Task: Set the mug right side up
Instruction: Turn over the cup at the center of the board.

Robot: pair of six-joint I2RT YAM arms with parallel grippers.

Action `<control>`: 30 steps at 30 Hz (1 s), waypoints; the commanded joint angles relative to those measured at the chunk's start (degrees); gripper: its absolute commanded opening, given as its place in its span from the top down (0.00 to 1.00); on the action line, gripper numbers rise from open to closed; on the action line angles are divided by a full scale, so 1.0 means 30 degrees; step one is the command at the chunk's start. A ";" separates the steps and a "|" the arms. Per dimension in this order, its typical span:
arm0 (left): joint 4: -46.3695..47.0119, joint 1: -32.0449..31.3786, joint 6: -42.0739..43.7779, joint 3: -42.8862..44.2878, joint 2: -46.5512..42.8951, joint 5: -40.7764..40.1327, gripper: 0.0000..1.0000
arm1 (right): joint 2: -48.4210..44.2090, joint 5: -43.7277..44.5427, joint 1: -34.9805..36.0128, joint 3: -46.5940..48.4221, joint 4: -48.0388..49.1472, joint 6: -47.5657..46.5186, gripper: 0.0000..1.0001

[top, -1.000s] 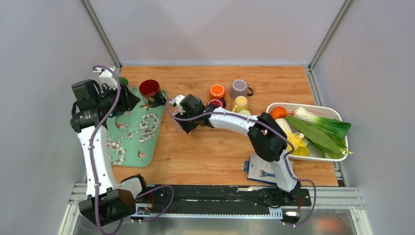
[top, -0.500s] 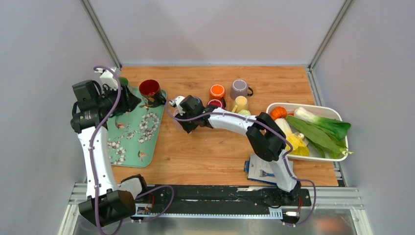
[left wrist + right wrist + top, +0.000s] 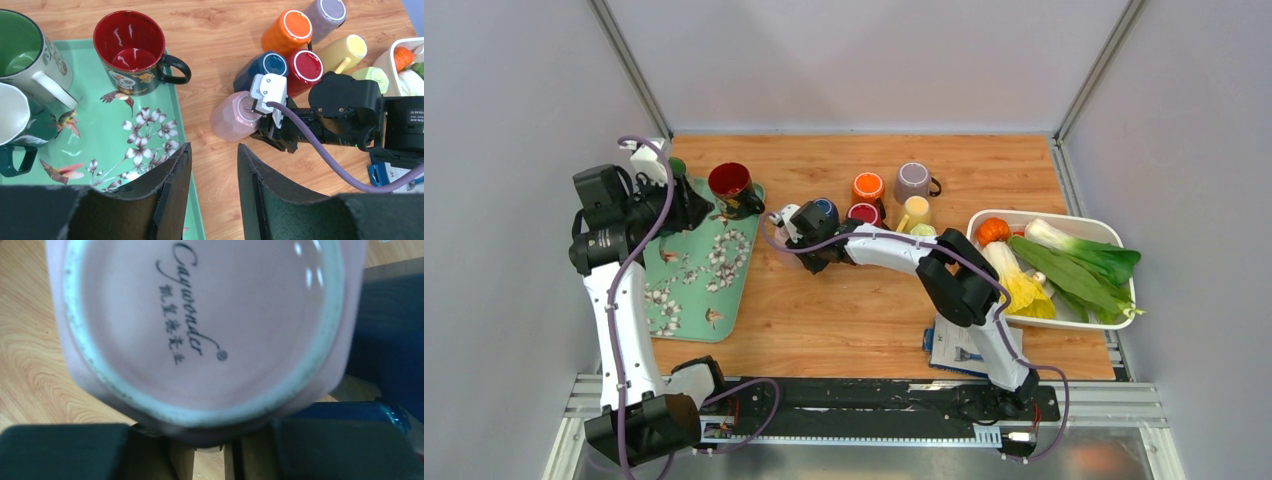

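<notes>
1. Pink mug (image 3: 231, 120): upside down, base up, w/ a pale ring and printed brand script on the base. It is over the wood table (image 3: 874, 310), just R of the tray's edge, at the near-L corner of the mug cluster. Can't tell if its rim touches the table.
2. Right gripper (image 3: 200, 460): right at the pink mug, arm stretched across to the L. In the wrist view the base fills the frame. Dark fingers (image 3: 65, 452) sit at the bottom, either side of the mug's lower edge, w/ a narrow gap btwn them. Can't tell if it's clamped on the mug or only drawn in close.
3. Neighbours, all base up: blue mug (image 3: 262, 70) just behind the pink one, red mug (image 3: 305, 70) beside the blue. Orange mug (image 3: 287, 30) and purple mug (image 3: 327, 12) are further back. Yellow mug (image 3: 345, 50) and pale green mug (image 3: 372, 77) are to the R.
4. Left gripper (image 3: 212, 190): released, jaws apart, nothing btwn them, hovering above the tray's R edge, well apart from the pink mug.
5. Green floral tray (image 3: 90, 135), L side of the table, holds 3 upright mugs: a dark mug w/ red inside (image 3: 132, 50), a mug w/ green inside (image 3: 25, 55) and a mug w/ white inside (image 3: 15, 125).
6. Far R: white basket (image 3: 1079, 219) w/ bok choy (image 3: 1079, 265) and other veg.
7. Booklet (image 3: 954, 345) lies on the table near the right arm's base, partly under the arm.
</notes>
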 commanded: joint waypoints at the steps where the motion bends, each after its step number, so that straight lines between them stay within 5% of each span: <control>1: 0.0057 -0.0163 0.0581 0.0284 -0.0454 0.0385 0.53 | -0.0727 0.0142 0.0101 0.0785 0.0784 -0.0496 0.80; 8: 0.0391 -0.2117 0.2125 0.1019 -0.0314 -0.1087 0.51 | -0.2921 -0.3228 -0.0503 0.0624 0.0763 0.0034 1.00; 11: 0.0898 -0.3112 0.4547 0.0632 -0.0767 -0.1607 0.50 | -0.3913 -0.5919 -0.0753 0.0616 0.0774 -0.0493 1.00; 20: 0.6055 -0.4508 0.5906 -0.1850 -0.3641 0.0045 0.45 | -0.7092 -1.4718 -0.2425 0.0160 0.0780 -0.1441 1.00; 24: 0.8249 -0.5037 0.8157 -0.3293 -0.5613 0.0459 0.37 | -0.7789 -1.7173 -0.3841 -0.0172 0.1165 -0.0079 1.00; 30: 0.6796 -0.5187 1.3152 -0.4868 -0.7893 0.1325 0.36 | -0.8241 -2.1659 -0.5748 -0.1497 0.4983 0.4469 1.00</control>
